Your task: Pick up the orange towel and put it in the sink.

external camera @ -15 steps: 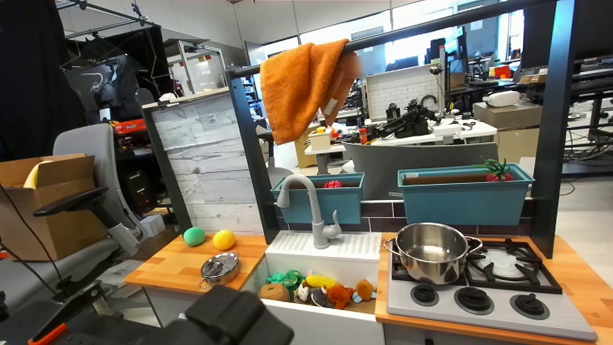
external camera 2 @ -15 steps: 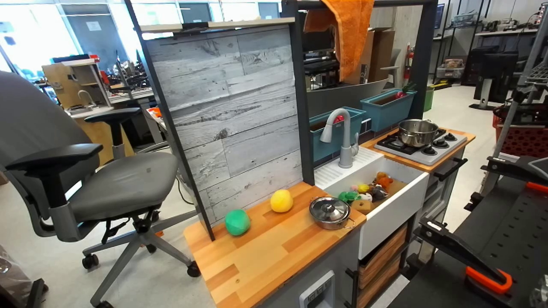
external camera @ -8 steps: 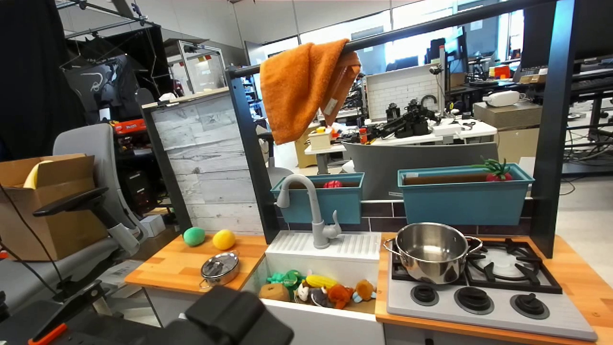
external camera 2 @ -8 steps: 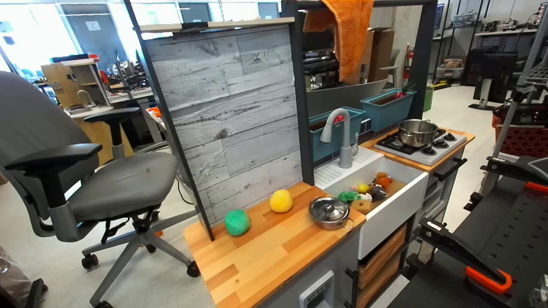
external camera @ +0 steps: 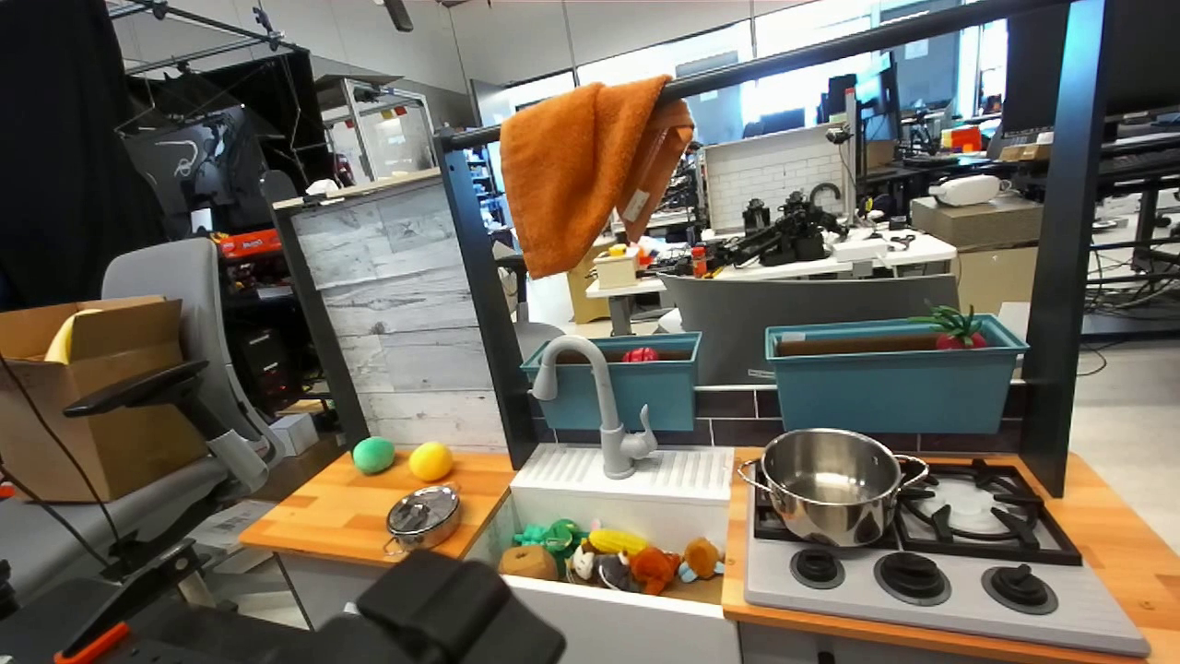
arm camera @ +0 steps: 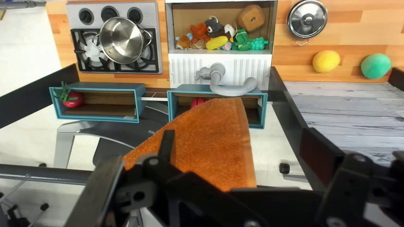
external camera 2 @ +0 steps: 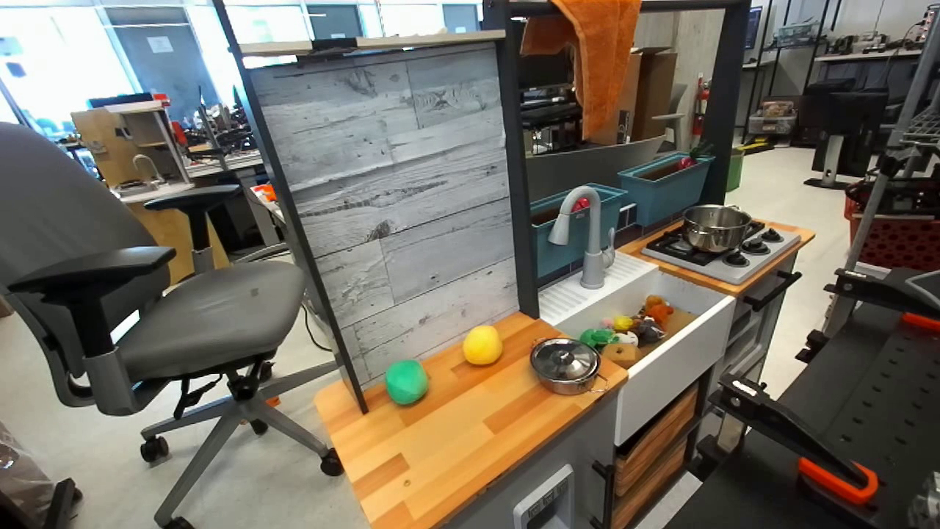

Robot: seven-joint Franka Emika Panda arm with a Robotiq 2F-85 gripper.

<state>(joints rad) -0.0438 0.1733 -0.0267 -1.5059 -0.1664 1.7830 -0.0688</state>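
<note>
The orange towel (external camera: 572,175) hangs folded over the dark overhead bar (external camera: 830,60) in both exterior views, its lower corner dangling above the faucet. In the wrist view the towel (arm camera: 214,135) spreads beyond the gripper (arm camera: 243,145), whose jaws stand wide apart and hold nothing. One finger (arm camera: 167,146) overlaps the cloth in that picture; the other is off to its right, over the grey wood-plank panel. Contact cannot be told. Below the towel is the white sink (external camera: 636,618), with several small toys inside. A dark tip at the top edge of an exterior view looks like part of the gripper.
A grey faucet (external camera: 604,406) rises behind the basin. Teal bins (external camera: 894,387) hang along the back. The steel pot (external camera: 830,489) stands on the stove; a lidded pan (external camera 2: 565,365), yellow ball (external camera 2: 482,345) and green ball (external camera 2: 406,382) sit on the wooden counter. Dark posts (external camera: 1060,249) carry the bar.
Along the top edge of an exterior view, the dark tip has come into sight and shifted right, closer to the towel's side. Towel, sink and toys are unmoved.
</note>
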